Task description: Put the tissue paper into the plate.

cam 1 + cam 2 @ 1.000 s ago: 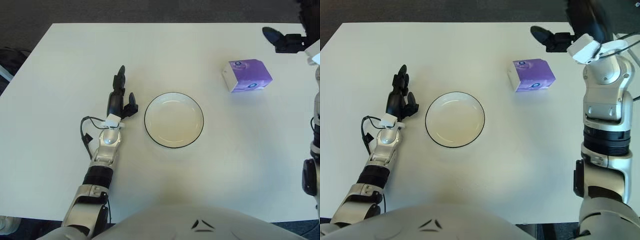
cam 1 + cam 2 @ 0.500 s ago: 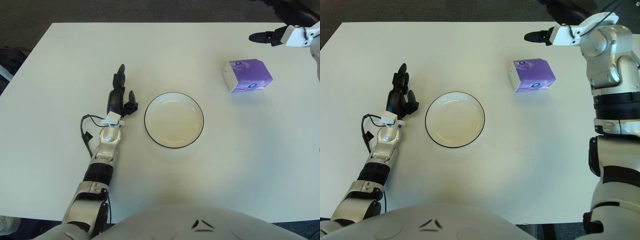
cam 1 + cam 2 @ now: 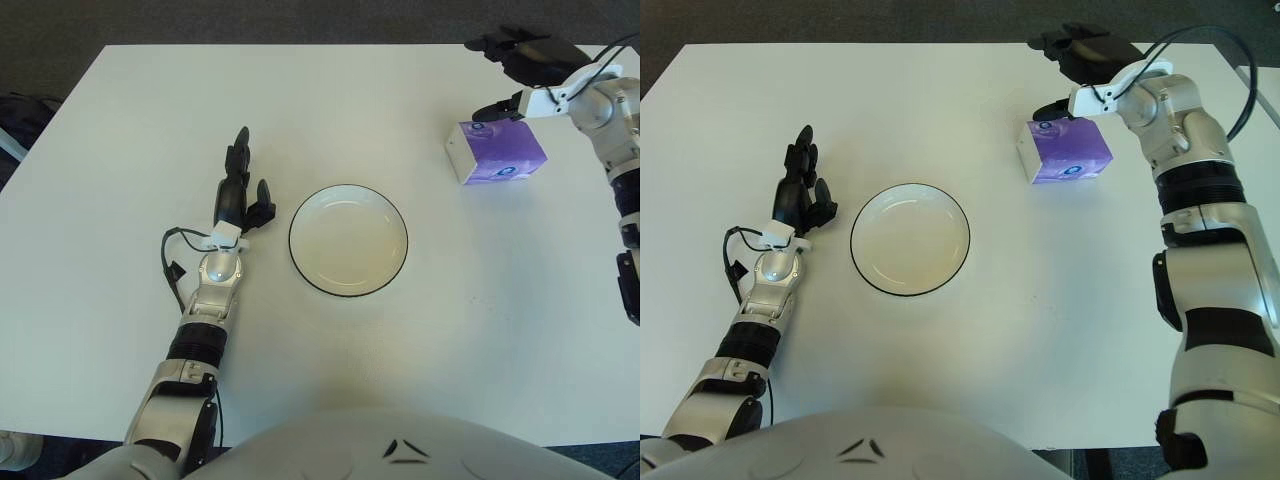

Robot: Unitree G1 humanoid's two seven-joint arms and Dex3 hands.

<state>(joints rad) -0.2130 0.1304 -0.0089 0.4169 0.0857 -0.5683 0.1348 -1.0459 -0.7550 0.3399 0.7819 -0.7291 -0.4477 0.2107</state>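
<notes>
A purple and white tissue pack (image 3: 1064, 150) lies on the white table (image 3: 940, 380), to the right of the plate. The white plate with a dark rim (image 3: 910, 238) sits near the table's middle with nothing in it. My right hand (image 3: 1072, 62) hovers just above and behind the tissue pack with its dark fingers (image 3: 1087, 43) spread, and it holds nothing. My left hand (image 3: 801, 195) shows on the left side of the plate, fingers stretched out flat and pointing away from me.
A dark floor borders the table's far edge (image 3: 320, 45). A black cable (image 3: 170, 265) loops beside my left wrist.
My right arm has swung in from the table's right edge, and its hand has come down toward the tissue pack. The left hand, plate and pack have not moved.
</notes>
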